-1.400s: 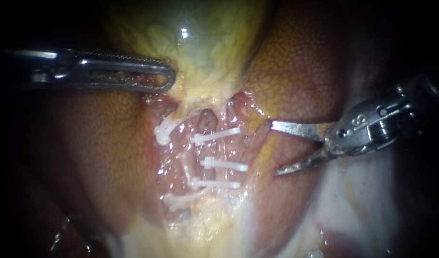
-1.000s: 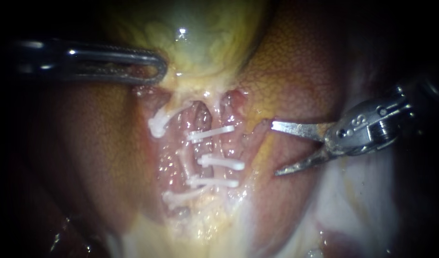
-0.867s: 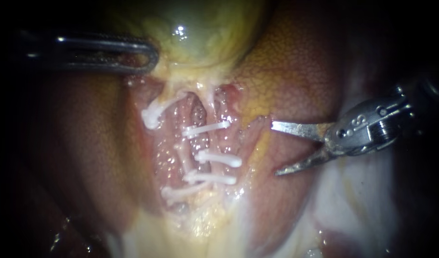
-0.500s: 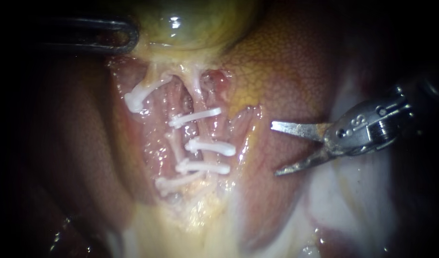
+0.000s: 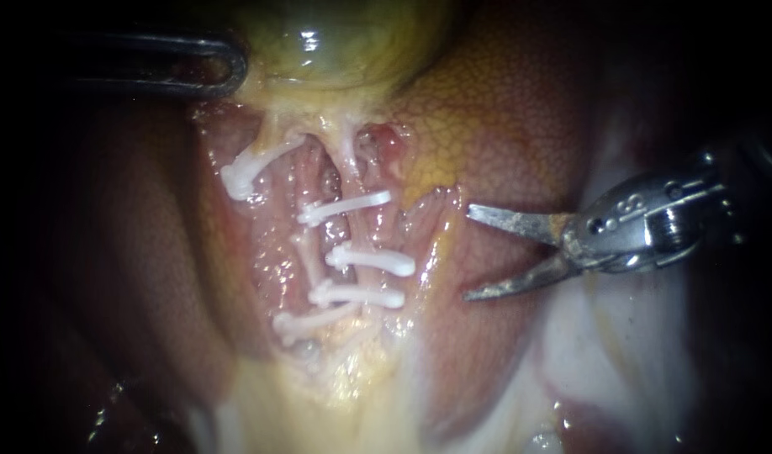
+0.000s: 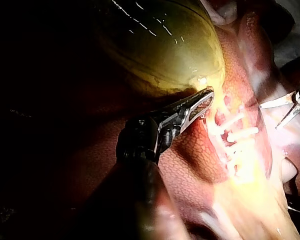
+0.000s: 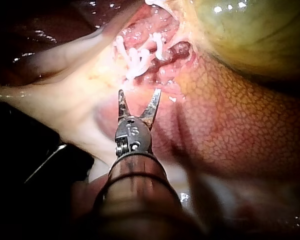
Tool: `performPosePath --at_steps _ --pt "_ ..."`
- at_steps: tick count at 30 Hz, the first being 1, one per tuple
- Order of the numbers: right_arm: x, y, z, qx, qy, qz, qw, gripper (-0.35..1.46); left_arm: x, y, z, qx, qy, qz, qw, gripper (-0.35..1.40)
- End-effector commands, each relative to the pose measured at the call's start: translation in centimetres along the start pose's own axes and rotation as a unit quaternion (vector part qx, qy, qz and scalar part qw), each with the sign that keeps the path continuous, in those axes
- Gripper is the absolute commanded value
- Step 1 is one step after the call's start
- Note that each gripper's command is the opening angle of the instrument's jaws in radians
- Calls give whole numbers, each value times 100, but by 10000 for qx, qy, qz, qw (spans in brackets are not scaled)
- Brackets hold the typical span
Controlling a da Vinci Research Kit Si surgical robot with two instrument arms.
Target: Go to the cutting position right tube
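My left instrument (image 5: 214, 63) comes in at the upper left, its looped jaws shut on the gallbladder (image 5: 335, 38) at the lower edge, holding it up and to the left. Below it the right tube (image 5: 349, 155) runs down under three white clips (image 5: 367, 259). The left tube carries two more clips (image 5: 245, 175). My right instrument (image 5: 467, 252) has two blades, open, a little to the right of the clips and touching no tube. In the right wrist view the open blades (image 7: 138, 100) point at the clips (image 7: 135, 57). The left wrist view shows the left jaws (image 6: 197, 105) clamped under the gallbladder (image 6: 160, 45).
Mottled red-brown liver (image 5: 520, 118) lies on both sides of the opened bed. Pale yellow and white fatty tissue (image 5: 361, 395) spreads below the clips and under the right instrument's shaft.
The left instrument pulled the gallbladder up and left, stretching the tubes and clips that way. In the last half second the right instrument's open blades moved slightly left toward the clips.
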Motion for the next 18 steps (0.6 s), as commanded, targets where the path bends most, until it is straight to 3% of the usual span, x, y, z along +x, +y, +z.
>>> performPosePath --at_steps 1,18 --pt "0 1 4 52 23 72 10000 134 0 0 0 -9 2 3 10000 -35" --pt "-8 19 37 714 220 886 9933 129 2 -4 1 -40 -9 1 10000 -35"
